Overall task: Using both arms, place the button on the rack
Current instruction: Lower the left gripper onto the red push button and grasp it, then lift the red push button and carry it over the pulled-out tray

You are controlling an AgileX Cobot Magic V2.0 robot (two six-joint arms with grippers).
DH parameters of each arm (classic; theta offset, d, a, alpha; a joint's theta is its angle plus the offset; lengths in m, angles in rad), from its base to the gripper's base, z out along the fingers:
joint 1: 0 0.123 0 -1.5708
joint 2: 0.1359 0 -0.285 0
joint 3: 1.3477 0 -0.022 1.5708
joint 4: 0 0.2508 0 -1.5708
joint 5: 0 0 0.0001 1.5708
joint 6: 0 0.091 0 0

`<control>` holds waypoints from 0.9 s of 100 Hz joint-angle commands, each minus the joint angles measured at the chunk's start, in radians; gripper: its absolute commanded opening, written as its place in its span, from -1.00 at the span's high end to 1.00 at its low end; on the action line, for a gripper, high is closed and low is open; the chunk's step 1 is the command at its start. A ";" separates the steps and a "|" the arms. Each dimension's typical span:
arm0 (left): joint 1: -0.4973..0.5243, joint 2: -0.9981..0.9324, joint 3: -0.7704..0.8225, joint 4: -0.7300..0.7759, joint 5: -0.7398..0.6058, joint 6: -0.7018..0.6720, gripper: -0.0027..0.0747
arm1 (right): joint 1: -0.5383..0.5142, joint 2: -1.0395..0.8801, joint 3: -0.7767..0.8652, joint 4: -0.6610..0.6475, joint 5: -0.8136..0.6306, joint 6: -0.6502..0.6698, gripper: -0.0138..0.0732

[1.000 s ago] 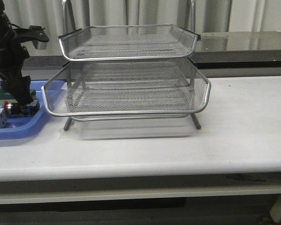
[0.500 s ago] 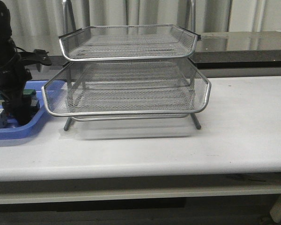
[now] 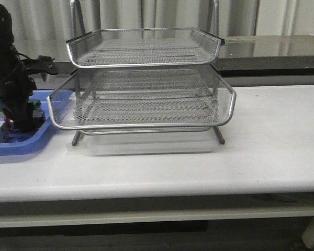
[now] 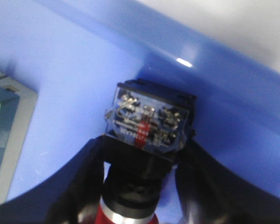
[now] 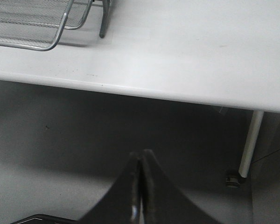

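Button (image 4: 147, 128) sits inside the blue tray (image 3: 21, 144), pinched between the left gripper (image 4: 137, 186) fingers. Rack (image 3: 141, 83) tiers hold nothing. Right gripper (image 5: 140, 186) fingers are pressed together.

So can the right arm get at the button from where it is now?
Probably not. The right gripper hangs shut off the table's front edge, over the floor, while the button lies in the blue tray at the far left, between the left gripper's fingers, with the rack between.
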 commanded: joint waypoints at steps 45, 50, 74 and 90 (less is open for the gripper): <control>0.024 -0.101 -0.173 0.034 0.117 -0.167 0.99 | 0.000 0.005 -0.031 0.002 -0.056 -0.001 0.85; 0.028 -0.110 -0.208 0.034 0.157 -0.170 0.99 | 0.000 0.005 -0.031 0.002 -0.056 -0.001 0.85; 0.046 -0.194 -0.340 0.025 0.333 -0.194 0.99 | 0.000 0.005 -0.031 0.002 -0.056 -0.001 0.85; 0.048 -0.284 -0.345 -0.059 0.372 -0.195 0.99 | 0.000 0.005 -0.031 0.002 -0.056 -0.001 0.85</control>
